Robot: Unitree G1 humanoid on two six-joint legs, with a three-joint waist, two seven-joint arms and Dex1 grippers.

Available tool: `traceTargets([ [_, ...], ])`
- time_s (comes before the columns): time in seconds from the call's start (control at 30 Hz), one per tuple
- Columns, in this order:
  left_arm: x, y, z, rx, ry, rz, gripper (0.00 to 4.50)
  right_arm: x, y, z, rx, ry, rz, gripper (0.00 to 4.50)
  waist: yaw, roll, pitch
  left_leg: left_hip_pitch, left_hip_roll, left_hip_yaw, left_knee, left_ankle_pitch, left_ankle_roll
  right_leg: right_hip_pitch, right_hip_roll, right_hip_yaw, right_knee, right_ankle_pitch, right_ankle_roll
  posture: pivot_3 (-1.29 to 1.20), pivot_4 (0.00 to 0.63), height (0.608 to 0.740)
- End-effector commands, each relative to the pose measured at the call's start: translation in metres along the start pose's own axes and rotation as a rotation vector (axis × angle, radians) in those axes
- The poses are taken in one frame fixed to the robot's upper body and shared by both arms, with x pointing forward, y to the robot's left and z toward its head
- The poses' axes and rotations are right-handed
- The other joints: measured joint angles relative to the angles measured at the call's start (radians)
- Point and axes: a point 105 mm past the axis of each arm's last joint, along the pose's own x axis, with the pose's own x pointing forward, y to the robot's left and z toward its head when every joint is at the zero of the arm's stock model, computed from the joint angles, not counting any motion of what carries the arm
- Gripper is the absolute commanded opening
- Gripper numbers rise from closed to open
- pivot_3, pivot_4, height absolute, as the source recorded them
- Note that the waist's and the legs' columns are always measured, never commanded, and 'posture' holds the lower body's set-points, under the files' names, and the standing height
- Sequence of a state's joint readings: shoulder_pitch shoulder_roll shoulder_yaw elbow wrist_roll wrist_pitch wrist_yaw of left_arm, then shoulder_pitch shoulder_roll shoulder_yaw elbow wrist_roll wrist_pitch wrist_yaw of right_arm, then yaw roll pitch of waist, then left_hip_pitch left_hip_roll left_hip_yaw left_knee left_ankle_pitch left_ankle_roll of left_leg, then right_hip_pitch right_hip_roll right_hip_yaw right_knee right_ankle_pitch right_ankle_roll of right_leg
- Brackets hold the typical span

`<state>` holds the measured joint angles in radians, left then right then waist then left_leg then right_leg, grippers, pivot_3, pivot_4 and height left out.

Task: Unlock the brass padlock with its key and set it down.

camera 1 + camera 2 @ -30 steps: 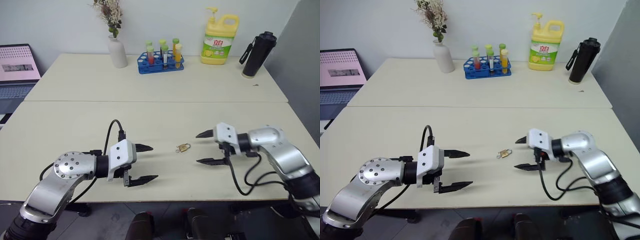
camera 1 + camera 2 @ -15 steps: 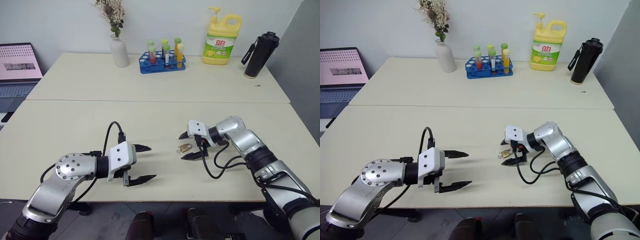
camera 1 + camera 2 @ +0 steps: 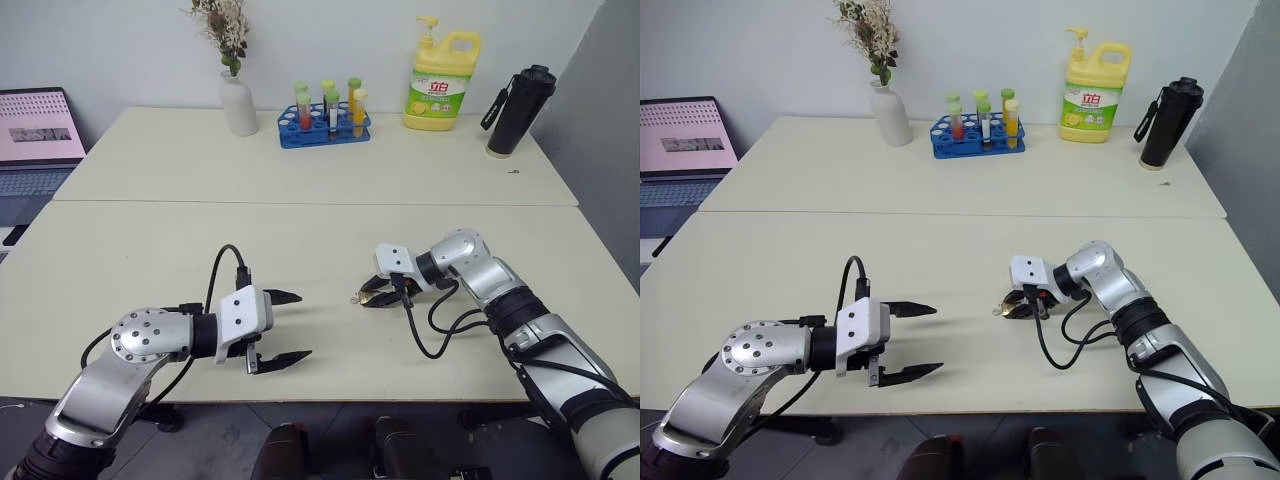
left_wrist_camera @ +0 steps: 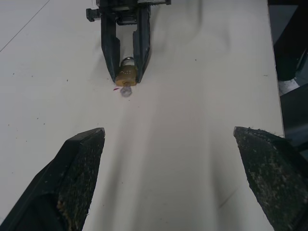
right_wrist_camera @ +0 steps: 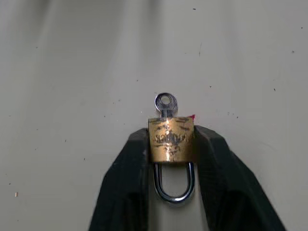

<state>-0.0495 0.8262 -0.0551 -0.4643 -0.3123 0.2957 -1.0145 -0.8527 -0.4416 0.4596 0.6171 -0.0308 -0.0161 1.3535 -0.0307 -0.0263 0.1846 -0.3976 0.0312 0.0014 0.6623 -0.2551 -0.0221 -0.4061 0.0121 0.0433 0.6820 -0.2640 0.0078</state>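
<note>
With your right claw clamped on the brass padlock on the tabletop, hold it steady and bring the wide-open left claw squarely onto the protruding key.

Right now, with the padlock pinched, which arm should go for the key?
Left. The right gripper is shut on the small brass padlock, with the silvery key sticking out toward the left gripper, whose fingers stand open and empty, likely lined up.
</note>
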Motion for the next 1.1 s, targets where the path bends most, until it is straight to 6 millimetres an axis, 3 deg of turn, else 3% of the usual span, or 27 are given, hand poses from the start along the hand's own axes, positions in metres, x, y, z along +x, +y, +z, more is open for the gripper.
traceTargets([
  [0.03,0.002,0.001,0.006,0.025,-0.024,-0.003,4.5,-0.007,-0.003,-0.005,-0.021,0.041,-0.041,0.92,0.0,0.0,0.0,0.0,0.0,0.0,0.0,0.0,0.0,0.0,0.0,0.0,0.0,0.0,0.0,0.0,0.15,0.74],
  [0.23,0.008,0.019,0.013,-0.045,-0.094,0.077,4.5,-0.028,-0.004,0.019,-0.172,-0.007,-0.203,0.92,0.007,0.0,0.0,-0.002,-0.001,-0.001,0.001,0.0,0.0,0.0,0.0,-0.001,0.0,0.0,0.0,0.0,0.15,0.74],
  [0.5,0.021,0.048,0.041,-0.157,-0.217,0.081,4.5,-0.065,0.036,0.037,-0.293,-0.015,-0.518,0.92,0.007,0.0,0.0,-0.003,-0.001,-0.003,0.0,0.0,0.0,0.0,0.0,-0.002,0.0,-0.002,0.004,0.0,0.15,0.74],
  [0.7,0.031,0.06,0.063,-0.202,-0.271,0.002,4.5,-0.068,0.048,0.037,-0.543,0.12,-0.71,0.92,-0.002,0.0,0.0,-0.002,-0.002,0.0,0.0,0.0,0.0,0.0,0.003,-0.001,0.0,-0.003,0.006,0.0,0.15,0.74],
  [0.83,0.034,0.062,0.068,-0.203,-0.262,-0.057,4.5,-0.074,0.038,0.047,-0.74,0.168,-0.871,0.92,-0.002,0.0,0.0,-0.001,-0.002,0.0,0.0,0.0,-0.001,-0.001,0.004,0.0,0.0,-0.003,0.006,0.0,0.15,0.74],
  [1.1,0.042,0.058,0.072,-0.203,-0.256,-0.145,4.5,-0.079,0.031,0.066,-0.886,0.093,-0.982,0.92,0.001,0.0,0.0,-0.002,-0.002,0.001,0.0,0.0,-0.001,-0.001,0.003,0.001,-0.001,-0.003,0.006,0.0,0.15,0.74],
])
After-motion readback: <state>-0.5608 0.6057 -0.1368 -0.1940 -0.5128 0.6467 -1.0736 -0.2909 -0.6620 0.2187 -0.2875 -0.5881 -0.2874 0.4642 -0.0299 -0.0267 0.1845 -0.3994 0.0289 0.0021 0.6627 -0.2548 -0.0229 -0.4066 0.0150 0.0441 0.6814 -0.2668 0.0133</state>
